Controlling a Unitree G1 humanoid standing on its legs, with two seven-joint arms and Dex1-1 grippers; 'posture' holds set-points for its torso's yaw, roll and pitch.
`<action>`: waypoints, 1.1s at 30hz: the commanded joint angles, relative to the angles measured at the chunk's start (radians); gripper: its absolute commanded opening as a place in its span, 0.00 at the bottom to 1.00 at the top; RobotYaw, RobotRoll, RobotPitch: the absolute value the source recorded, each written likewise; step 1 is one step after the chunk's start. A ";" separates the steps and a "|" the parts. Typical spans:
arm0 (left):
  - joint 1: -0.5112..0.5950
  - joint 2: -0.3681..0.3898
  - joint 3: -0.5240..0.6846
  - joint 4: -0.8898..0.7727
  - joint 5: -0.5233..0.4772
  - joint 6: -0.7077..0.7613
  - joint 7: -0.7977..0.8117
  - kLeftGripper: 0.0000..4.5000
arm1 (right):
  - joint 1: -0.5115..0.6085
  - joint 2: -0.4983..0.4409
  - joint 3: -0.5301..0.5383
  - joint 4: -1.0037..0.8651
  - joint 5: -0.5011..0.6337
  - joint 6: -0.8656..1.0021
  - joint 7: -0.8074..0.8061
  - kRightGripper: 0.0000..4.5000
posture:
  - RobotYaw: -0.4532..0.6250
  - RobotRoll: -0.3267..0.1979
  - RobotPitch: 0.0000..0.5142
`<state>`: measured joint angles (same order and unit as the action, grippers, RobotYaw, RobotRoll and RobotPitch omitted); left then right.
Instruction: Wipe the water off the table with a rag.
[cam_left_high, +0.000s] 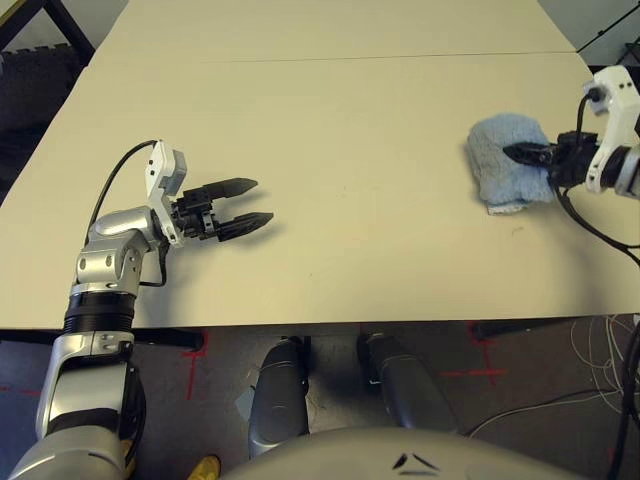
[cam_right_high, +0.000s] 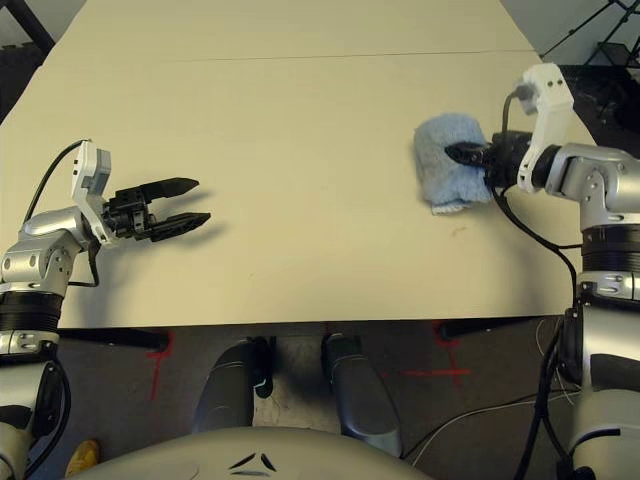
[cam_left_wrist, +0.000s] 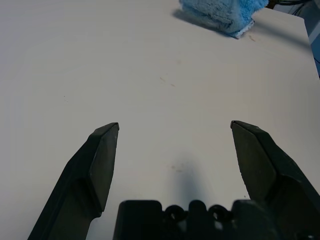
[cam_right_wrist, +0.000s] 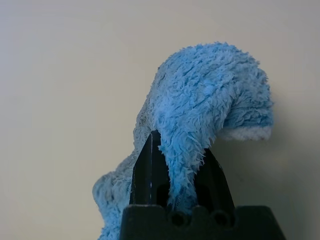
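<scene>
Now one rag (cam_left_high: 508, 162) – pinched in right gripper (cam_right_high: 468, 153), left gripper (cam_left_high: 250, 203) spread wide, one table (cam_left_high: 340, 110).

It looked like a lab: a bare pale beige table (cam_left_high: 330, 150), red tape crosses (cam_left_high: 487, 372) on grey floor, loose cables (cam_left_high: 600, 350).

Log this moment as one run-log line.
right gripper: shut on rag, on table | left gripper: open, empty, over bare table | water: faint spots near rag, unwiped
</scene>
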<state>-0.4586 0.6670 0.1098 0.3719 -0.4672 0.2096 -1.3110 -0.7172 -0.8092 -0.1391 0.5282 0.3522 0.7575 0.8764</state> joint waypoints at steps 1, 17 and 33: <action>0.004 -0.002 -0.008 0.007 0.013 -0.006 -0.008 1.00 | 0.016 -0.007 -0.007 0.091 -0.043 -0.084 -0.021 0.03 | 0.25 0.62 0.33; -0.001 0.012 0.000 0.010 0.013 -0.007 -0.007 1.00 | 0.020 0.004 -0.022 0.295 -0.167 -0.385 -0.145 0.41 | 0.25 0.62 0.34; -0.052 -0.058 0.119 0.042 -0.001 -0.077 0.181 1.00 | 0.057 -0.006 -0.207 0.150 -0.056 -0.584 -0.106 0.99 | 0.26 0.62 0.30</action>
<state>-0.5054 0.6247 0.2105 0.3983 -0.4746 0.1613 -1.1706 -0.6792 -0.8263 -0.3193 0.6923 0.2764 0.2345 0.7687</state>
